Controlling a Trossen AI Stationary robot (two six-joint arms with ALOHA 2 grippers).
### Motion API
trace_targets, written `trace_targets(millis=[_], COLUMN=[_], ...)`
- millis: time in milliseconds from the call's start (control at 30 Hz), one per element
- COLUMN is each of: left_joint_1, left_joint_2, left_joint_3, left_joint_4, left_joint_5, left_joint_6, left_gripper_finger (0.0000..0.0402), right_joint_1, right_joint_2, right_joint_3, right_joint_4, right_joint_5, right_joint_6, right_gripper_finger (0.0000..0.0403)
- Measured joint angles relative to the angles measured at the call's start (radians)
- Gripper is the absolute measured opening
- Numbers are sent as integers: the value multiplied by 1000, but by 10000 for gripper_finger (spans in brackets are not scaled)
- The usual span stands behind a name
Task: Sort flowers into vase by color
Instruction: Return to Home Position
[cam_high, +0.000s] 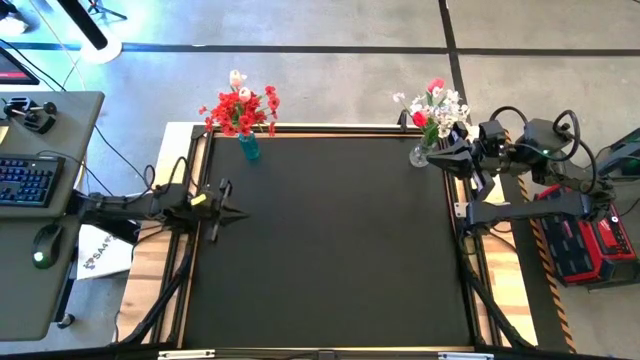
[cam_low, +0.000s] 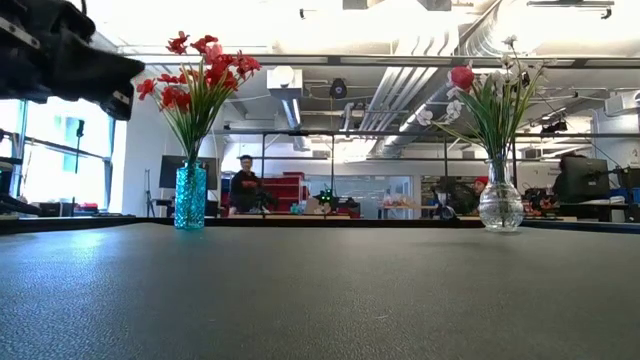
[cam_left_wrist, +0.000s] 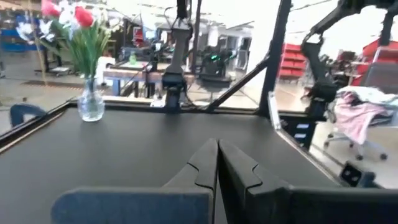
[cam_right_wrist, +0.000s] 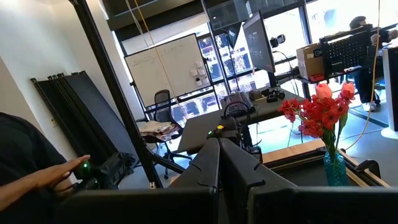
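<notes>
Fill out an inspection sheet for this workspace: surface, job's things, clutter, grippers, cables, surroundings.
Surface: black mat, no loose flowers lying on it.
Job's things: blue vase at the far left corner holds red flowers and a pale tulip. The clear vase at the far right corner holds white blossoms with red and pink blooms.
Clutter: nothing seen on the mat.
Grippers: left gripper shut, empty, at the mat's left edge. The right gripper is shut, empty, at the right edge beside the clear vase.
Cables: cables run along the left frame, off the mat.
Surroundings: keyboard on a side desk; a person far behind the table.
</notes>
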Motion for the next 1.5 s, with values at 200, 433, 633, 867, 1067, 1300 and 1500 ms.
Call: trace_targets(millis=[200, 433, 633, 867, 1067, 1300, 1500], left_joint_1=[19, 19, 19, 19, 19, 19, 19], left_joint_2=[6, 12, 23, 1, 2, 2, 9], left_joint_3=[-3, -3, -3, -3, -2, -2, -2], left_joint_4=[-6, -4, -4, -3, -3, 1, 2], left_joint_5=[28, 42, 42, 42, 45, 68, 68], left_joint_6=[16, 14, 37, 29, 13, -9, -34], left_gripper_finger=[0, 0, 0, 0, 0, 0, 0], right_joint_1=[0, 0, 0, 0, 0, 0, 0], right_joint_2=[0, 0, 0, 0, 0, 0, 0], right_joint_3=[0, 0, 0, 0, 0, 0, 0], right_joint_4=[-3, -4, -5, -5, -6, -6, -7], right_joint_5=[0, 0, 0, 0, 0, 0, 0], right_joint_6=[0, 0, 0, 0, 0, 0, 0], right_gripper_finger=[0, 0, 0, 0, 0, 0, 0])
